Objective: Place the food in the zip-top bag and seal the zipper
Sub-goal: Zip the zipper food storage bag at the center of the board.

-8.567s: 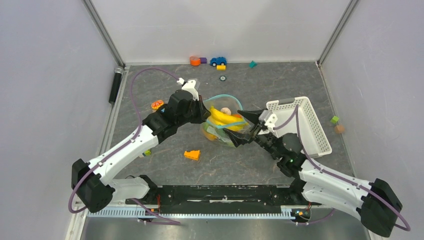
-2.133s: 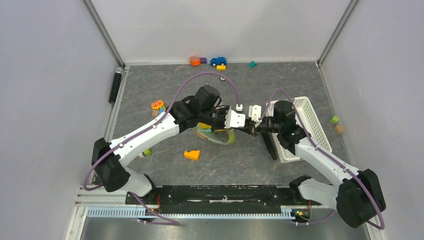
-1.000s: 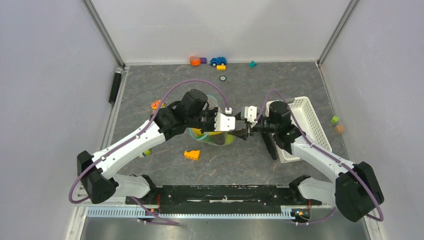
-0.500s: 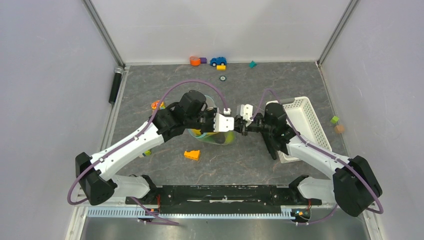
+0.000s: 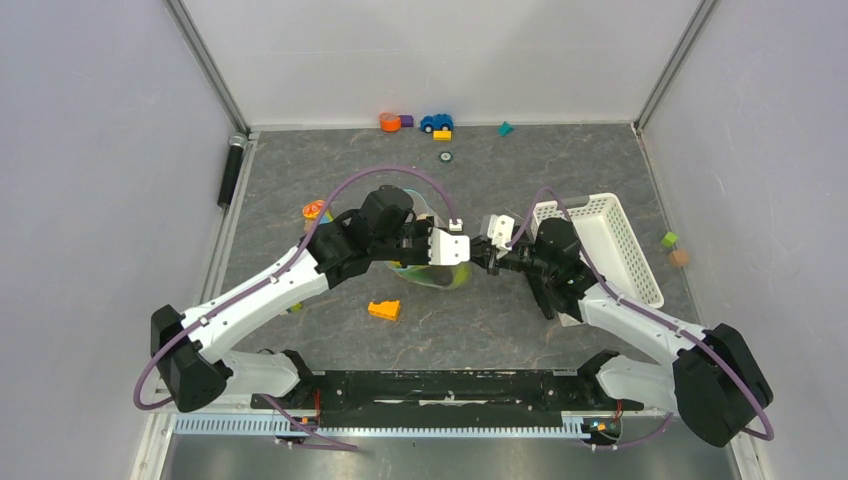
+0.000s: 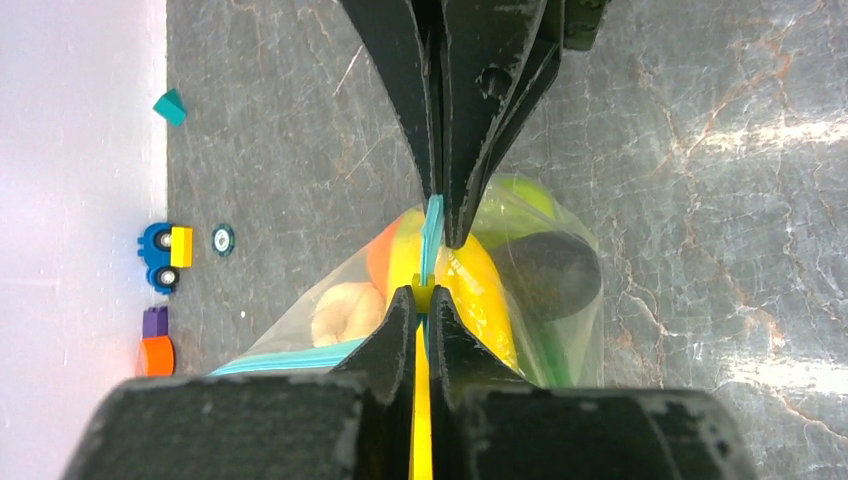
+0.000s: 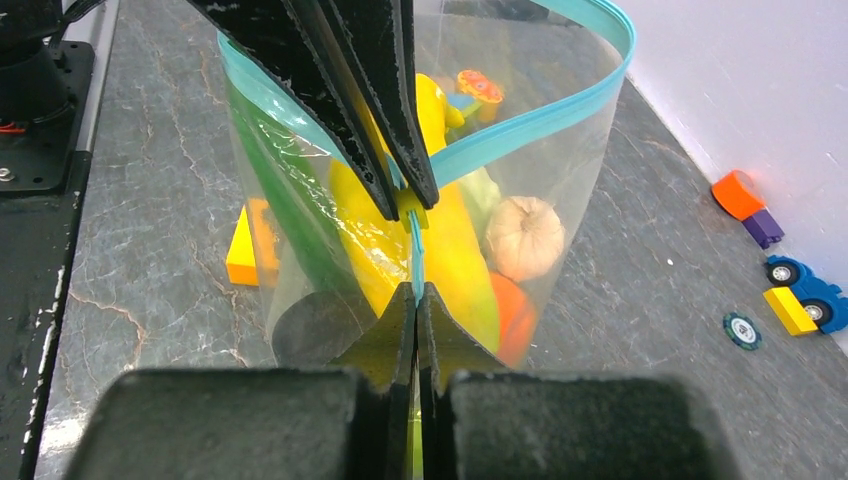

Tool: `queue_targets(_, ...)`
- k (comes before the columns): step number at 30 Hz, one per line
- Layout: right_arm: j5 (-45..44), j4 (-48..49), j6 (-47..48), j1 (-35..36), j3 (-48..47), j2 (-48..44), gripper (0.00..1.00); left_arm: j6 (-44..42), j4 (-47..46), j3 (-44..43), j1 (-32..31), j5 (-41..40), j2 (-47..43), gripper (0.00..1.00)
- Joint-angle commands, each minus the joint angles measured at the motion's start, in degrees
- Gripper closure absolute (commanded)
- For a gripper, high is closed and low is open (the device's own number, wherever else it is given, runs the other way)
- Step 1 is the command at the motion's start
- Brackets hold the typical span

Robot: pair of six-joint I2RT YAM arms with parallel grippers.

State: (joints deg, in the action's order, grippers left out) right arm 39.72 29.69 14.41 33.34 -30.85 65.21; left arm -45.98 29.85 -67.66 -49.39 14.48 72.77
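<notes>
Zipper (image 7: 520, 130) pinched by left gripper (image 6: 421, 300), right gripper (image 7: 415, 290) | pinch clear in wrist views | hidden from top

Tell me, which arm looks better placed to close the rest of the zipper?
Probably left: the left tool pinches the zipper just where the open loop starts, while the right tool holds the closed end.

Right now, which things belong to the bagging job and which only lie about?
Job: bag, zipper, food inside it, left gripper and right gripper, both shut on the zipper.
Lying about: basket, car, wedge, teal block.
</notes>
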Motion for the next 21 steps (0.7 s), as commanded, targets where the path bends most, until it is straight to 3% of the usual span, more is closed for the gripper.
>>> queue_targets(1, -4.0, 0.3, 0.6, -0.4, 0.9, -1.9, 1.0, -2.3, 1.6, 0.7, 1.1, -7.8, -3.1, 0.98)
queue_targets(14, -15.4, -4.4, 2.2, -0.5, 3.5, -6.7, 1.0, -3.7, 2.5, 0.9, 1.4, -10.6, -5.0, 0.98)
queue_targets(21, -25.7, -8.9, 2.3, -1.0, 4.8, -10.4, 1.0, -3.9, 3.6, 0.3, 1.4, -9.5, -5.9, 0.98)
